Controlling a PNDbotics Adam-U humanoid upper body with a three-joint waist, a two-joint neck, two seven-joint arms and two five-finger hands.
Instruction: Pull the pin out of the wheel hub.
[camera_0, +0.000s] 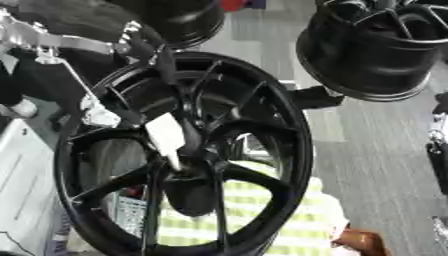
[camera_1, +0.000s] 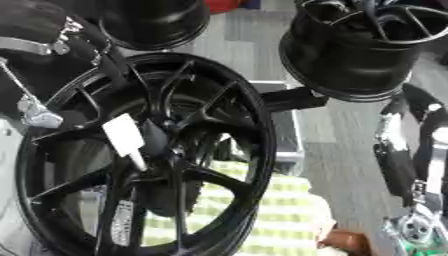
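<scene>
A big black spoked wheel (camera_0: 289, 125) lies tilted, face up, and fills the middle of both views. At its hub (camera_0: 197, 167) sits a pin (camera_0: 164, 134) with a flat white head and a thin pale stem that runs down into the hub. My left arm comes in from the upper left, and my left hand (camera_0: 185, 131) reaches down across the spokes. Its dark fingers are open, up and to the left of the pin's white head. My right hand (camera_1: 399, 167) hangs at the right edge, away from the wheel, with its fingers straight.
Two more black wheels lie beyond, one at the top right (camera_0: 376, 55) and one at top centre (camera_0: 179, 22). Behind the big wheel is a yellow-and-white striped garment (camera_0: 297, 220), on a grey plank floor (camera_0: 376, 165). White equipment (camera_0: 22, 170) stands at the left edge.
</scene>
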